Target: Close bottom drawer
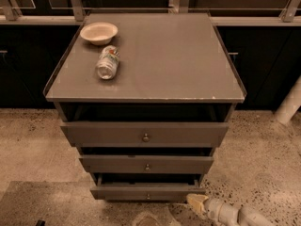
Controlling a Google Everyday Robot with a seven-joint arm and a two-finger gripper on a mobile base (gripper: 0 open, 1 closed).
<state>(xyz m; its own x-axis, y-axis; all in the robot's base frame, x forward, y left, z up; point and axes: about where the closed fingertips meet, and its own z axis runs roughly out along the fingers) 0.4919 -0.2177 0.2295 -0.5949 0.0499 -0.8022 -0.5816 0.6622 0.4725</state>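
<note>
The bottom drawer [146, 191] is the slimmest of three grey-brown drawers in a grey cabinet [146, 55]. It has a small round knob [147, 196] and stands pulled out a little, with a dark gap above its front. My gripper [196, 201] has a pale yellowish tip and sits low at the bottom right. It is just below and in front of the drawer front's right end, near the floor. The pale arm [235, 215] runs off to the bottom right corner.
The middle drawer [146, 164] and top drawer [145, 134] also stand out a little. A white bowl [99, 32] and a can lying on its side [107, 62] rest on the cabinet top. Speckled floor surrounds the cabinet. A white post [289, 105] stands at the right.
</note>
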